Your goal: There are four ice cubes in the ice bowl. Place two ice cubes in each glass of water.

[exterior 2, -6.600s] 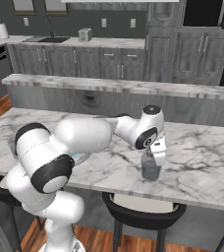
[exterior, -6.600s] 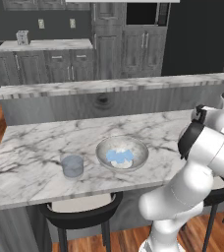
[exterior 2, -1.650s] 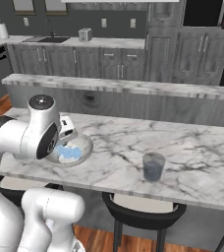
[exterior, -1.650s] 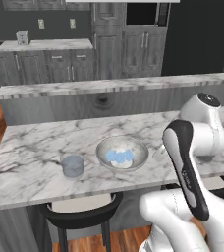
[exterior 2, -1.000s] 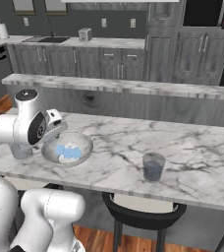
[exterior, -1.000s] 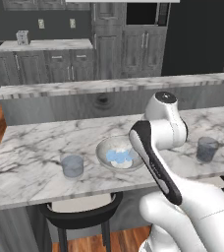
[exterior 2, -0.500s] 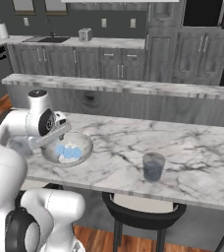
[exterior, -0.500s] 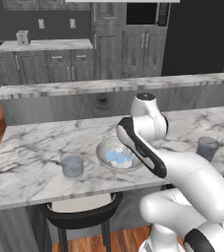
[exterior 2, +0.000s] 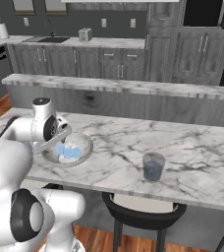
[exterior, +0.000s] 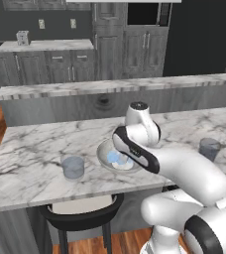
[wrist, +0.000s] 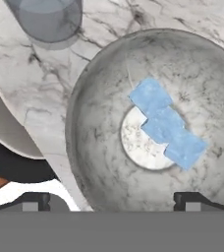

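My gripper (wrist: 111,199) hangs over the ice bowl (wrist: 89,147), spread wide and holding nothing. The ice cubes (wrist: 165,123) lie in the bowl's middle, just above and right of my fingertips (wrist: 187,199), lined up slanting toward the lower right.

The white arm rises from its base, folds forward at a dark elbow joint and turns its wrist straight down, so the gripper (wrist: 111,199) hangs with its 2 small dark fingertips (wrist: 34,199) set wide apart, nothing between them and nothing touching either one.
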